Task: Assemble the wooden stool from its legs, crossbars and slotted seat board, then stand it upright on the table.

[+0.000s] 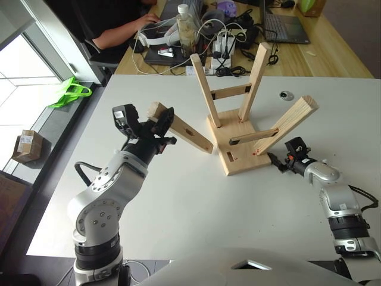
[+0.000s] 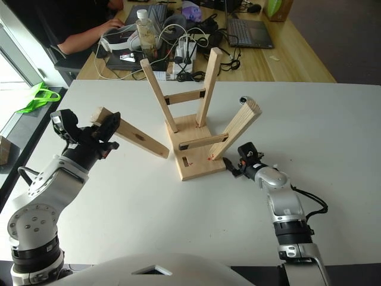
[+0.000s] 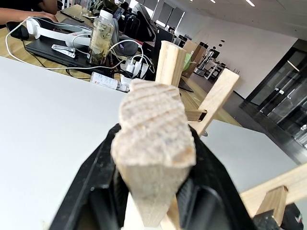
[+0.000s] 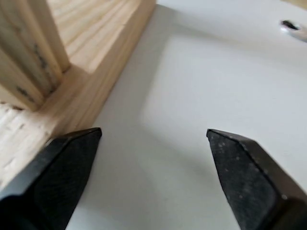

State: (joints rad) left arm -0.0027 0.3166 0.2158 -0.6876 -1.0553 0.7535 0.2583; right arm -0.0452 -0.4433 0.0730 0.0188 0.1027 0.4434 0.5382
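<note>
Left eye view: left gripper [image 1: 158,127] pinches leg [image 1: 189,133], right gripper [image 1: 276,161] spread beside seat board [image 1: 239,156], bottle [image 1: 186,27] behind.

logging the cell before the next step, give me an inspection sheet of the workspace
surface: white table, no damage seen
job's things: seat board flat, three legs up in it, two crossbars fitted; fourth leg unfitted, far end at the board's left edge
clutter: small dark round object beyond the board
tools: left tool shut on fourth leg; right tool open beside the board's near corner
cables: tangle on the wooden desk behind
surroundings: laptop and bottle on that desk; green bag on window ledge
</note>
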